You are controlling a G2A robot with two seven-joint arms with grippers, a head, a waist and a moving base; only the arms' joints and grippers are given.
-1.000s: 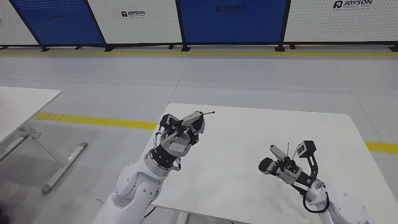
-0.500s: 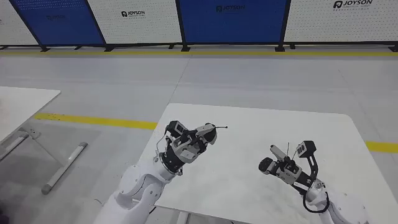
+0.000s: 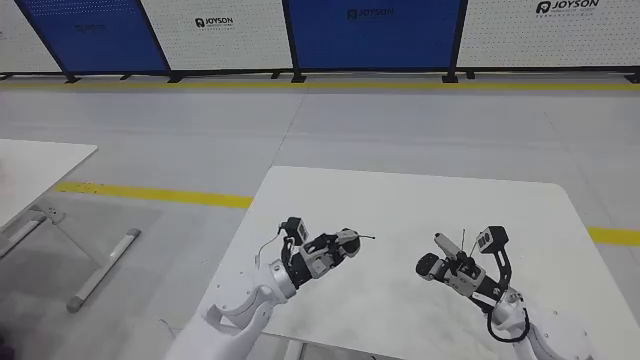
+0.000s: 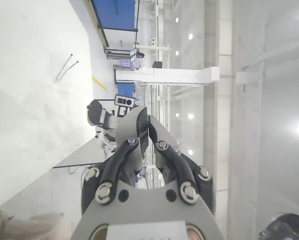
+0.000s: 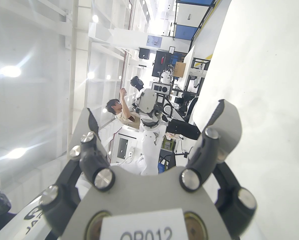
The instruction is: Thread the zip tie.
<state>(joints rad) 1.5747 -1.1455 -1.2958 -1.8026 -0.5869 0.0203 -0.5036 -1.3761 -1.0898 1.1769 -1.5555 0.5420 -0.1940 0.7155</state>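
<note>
Basically, the white surface [image 3: 400, 200] sits under both arms and nothing is threaded yet. Above its near-left part hangs the left tool [image 4: 146, 123], tips pressed together on a thin dark zip tie [image 3: 364, 237] that pokes out toward the right tool [image 5: 157, 112]. That one sits over the near-right part, fingers wide apart, holding nothing.

Step in hand, my read: bring the two tools together so the right one can take the tie's free end. To do it well:
- clamp firmly with the left and hold the tie level
- close the right near the tip, not mid-strap, so tail and head line up square; a slanted entry likely jams

Counts:
- one surface
- two tools
- one held tie
- two thin dark strands [image 4: 65, 68] lying on the surface near the right tool, just beside each other; two spare ties or one tie plus its shadow, cannot tell
</note>
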